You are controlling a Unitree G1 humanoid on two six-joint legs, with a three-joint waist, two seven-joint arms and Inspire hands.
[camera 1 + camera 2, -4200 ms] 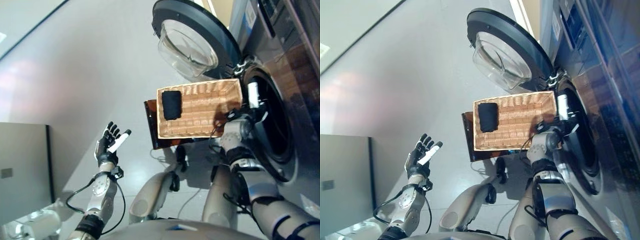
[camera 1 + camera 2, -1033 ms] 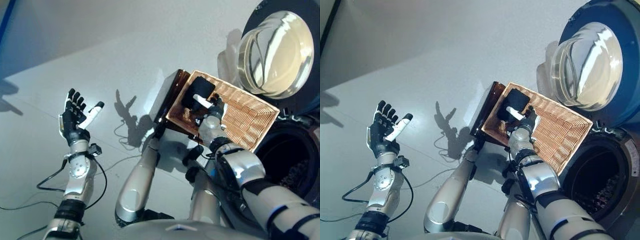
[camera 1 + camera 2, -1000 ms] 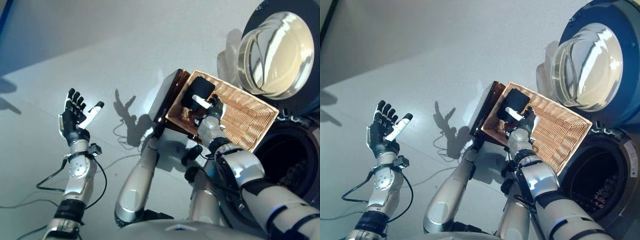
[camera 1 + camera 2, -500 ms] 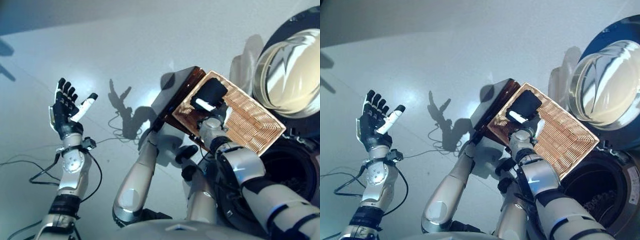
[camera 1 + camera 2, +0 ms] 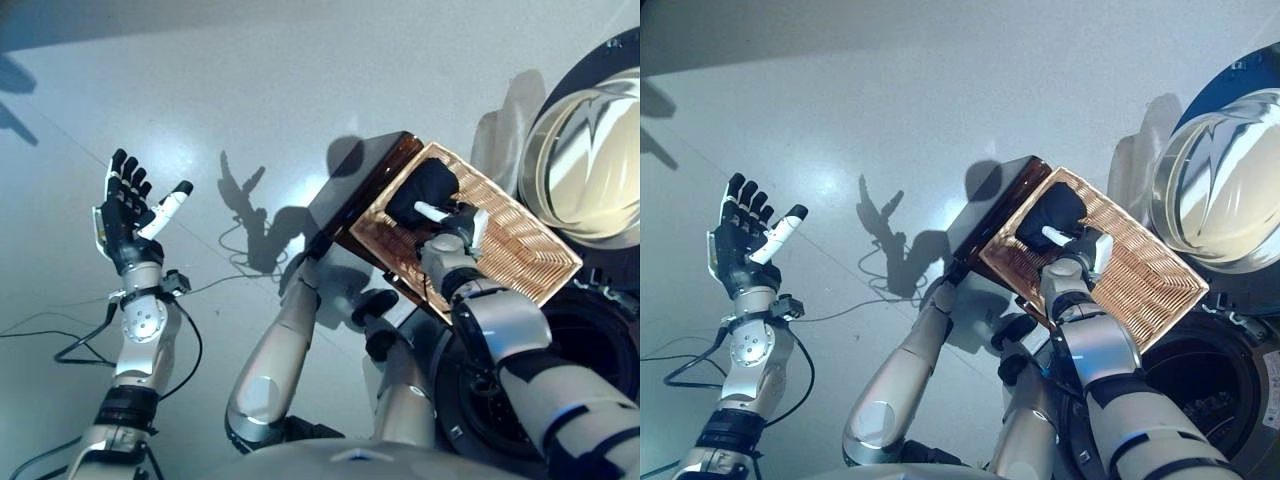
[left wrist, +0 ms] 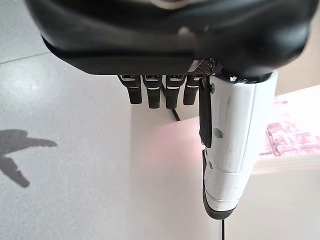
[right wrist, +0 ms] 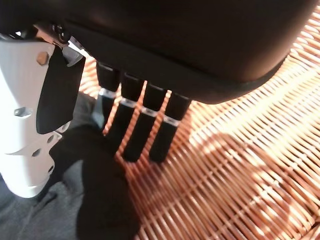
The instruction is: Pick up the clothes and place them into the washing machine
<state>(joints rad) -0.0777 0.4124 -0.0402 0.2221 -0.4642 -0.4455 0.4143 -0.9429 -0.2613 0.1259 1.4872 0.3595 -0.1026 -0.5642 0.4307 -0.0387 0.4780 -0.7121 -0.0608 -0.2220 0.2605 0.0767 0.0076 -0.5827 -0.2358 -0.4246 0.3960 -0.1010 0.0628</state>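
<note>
Beside right hand [image 7: 145, 60], perhaps touching: cloth [image 7: 95, 200]

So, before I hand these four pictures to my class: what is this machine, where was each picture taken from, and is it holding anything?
It is a two-legged humanoid robot doing laundry. Two pictures come from a stereo camera on its head, looking down; the other two come from cameras on its wrists, looking along each hand.

On the floor a wicker basket sits on a dark stand, beside a washing machine whose round door stands open. A black garment lies in one end of the basket.

The right hand reaches into the basket with straight fingers against the garment's edge; it has not closed on it. The left hand is raised, open and holding nothing, away from the basket.
</note>
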